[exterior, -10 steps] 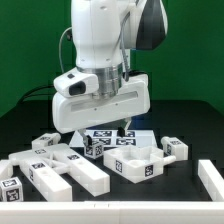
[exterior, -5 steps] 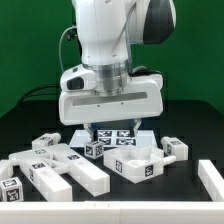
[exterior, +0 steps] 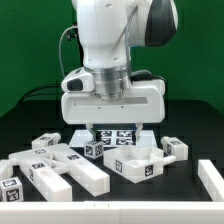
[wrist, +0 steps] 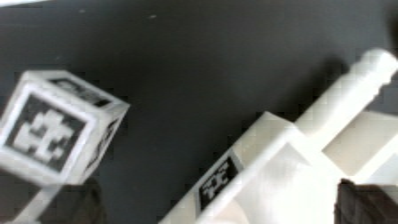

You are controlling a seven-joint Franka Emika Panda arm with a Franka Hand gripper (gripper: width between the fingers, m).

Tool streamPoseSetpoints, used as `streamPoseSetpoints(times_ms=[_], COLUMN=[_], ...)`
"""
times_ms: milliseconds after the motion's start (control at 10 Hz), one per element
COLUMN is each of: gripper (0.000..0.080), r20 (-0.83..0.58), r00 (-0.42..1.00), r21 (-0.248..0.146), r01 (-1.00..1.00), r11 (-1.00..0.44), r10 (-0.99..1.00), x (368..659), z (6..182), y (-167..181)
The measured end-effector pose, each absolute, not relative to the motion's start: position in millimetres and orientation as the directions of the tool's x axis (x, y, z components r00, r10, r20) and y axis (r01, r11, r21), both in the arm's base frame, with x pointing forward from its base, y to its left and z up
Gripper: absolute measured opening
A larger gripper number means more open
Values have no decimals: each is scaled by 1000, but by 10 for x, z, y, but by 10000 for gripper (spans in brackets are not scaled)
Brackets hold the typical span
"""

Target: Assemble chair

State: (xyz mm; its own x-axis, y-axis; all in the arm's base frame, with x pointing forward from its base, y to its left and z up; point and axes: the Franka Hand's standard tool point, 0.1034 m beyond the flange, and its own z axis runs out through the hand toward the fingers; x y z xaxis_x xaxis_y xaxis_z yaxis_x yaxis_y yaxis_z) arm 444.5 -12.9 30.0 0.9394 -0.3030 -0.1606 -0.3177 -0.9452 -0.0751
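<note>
As the fingers (exterior: 92,131) hang apart and empty, a cube (exterior: 95,150) and frame (exterior: 126,167) lie below, bare surface (wrist: 196,70) between.

The white arm (exterior: 108,40) is reaching straight down, its gripper (exterior: 114,131) pointing downward, with both dark fingers (exterior: 92,130) standing spread wide apart.

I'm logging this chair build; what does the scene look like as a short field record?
gripper: open, holding nothing, above the black table
small white tagged plastic cube: on the table, untouched
white U-shaped plastic part: beside the cube
long white plastic bars: lying at the exterior view's left
marker board: behind the gripper
</note>
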Motion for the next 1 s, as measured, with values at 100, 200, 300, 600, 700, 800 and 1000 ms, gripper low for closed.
streamPoseSetpoints(times_ms=[100, 200, 300, 600, 700, 800, 1000], gripper=[649, 649, 649, 649, 622, 622, 442], r20=[-143, -112, -102, -100, -101, -101, -101], r00=[938, 943, 945, 950, 950, 950, 950], r21=[-83, -85, -87, -90, -90, -90, -90], r01=[-329, -324, -321, -304, -304, -304, -303], r11=[-941, -942, -943, -948, -948, -948, -949], r10=[-315, -314, -312, -295, -295, -295, -294], x=[4497, 4547, 4572, 4634, 4634, 4634, 4634], z=[294, 252, 210, 166, 165, 165, 165], y=[-138, -110, -73, 9, 9, 9, 9])
